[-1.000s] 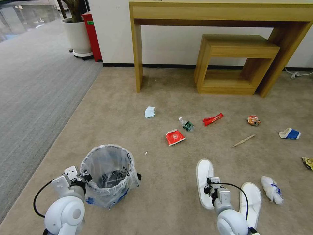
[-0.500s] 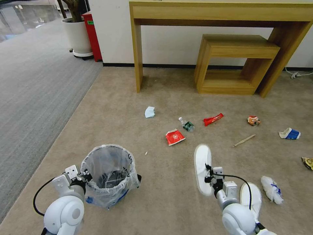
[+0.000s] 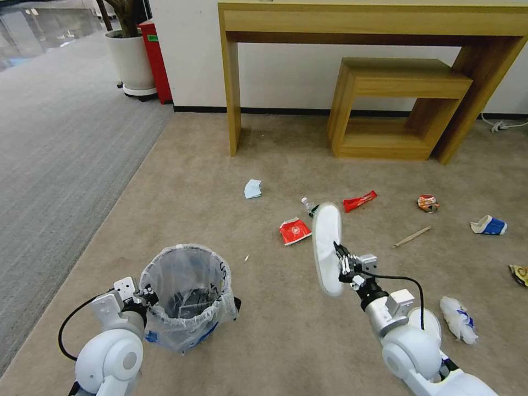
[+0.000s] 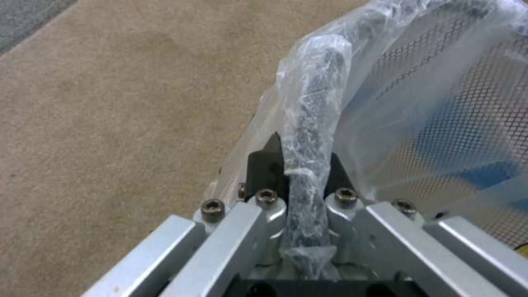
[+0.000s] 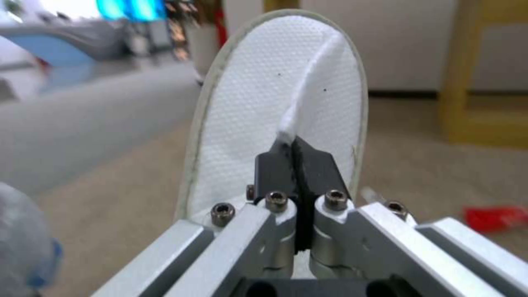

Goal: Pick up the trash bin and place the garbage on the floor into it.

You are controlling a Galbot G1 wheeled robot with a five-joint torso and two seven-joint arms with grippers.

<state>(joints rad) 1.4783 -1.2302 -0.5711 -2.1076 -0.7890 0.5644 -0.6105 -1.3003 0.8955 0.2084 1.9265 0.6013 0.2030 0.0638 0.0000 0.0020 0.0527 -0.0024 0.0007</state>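
Note:
The trash bin (image 3: pixel 187 297), lined with a crinkly plastic bag, stands on the beige floor (image 3: pixel 209 165) at the near left. My left gripper (image 3: pixel 146 294) is shut on its bagged rim (image 4: pixel 308 107). My right gripper (image 3: pixel 342 263) is shut on a white slipper (image 3: pixel 326 247), held in the air on edge to the right of the bin (image 5: pixel 264 103). My right arm partly hides the second slipper (image 3: pixel 432 322). Garbage lies beyond: a pale blue mask (image 3: pixel 252 188), two red wrappers (image 3: pixel 295 230), a wooden stick (image 3: pixel 411 237), a paper cup (image 3: pixel 488 225) and a crumpled white plastic bag.
A wooden desk (image 3: pixel 374 22) with a low wooden stool (image 3: pixel 396 104) under it stands against the far wall. A white planter (image 3: pixel 131 60) and a red box (image 3: pixel 155 60) are at the far left. Grey ribbed carpet (image 3: pixel 55 154) borders the left side.
My right gripper has lifted the slipper off the floor and carried it up and leftward, turning it on edge. The left arm and the bin have barely moved.

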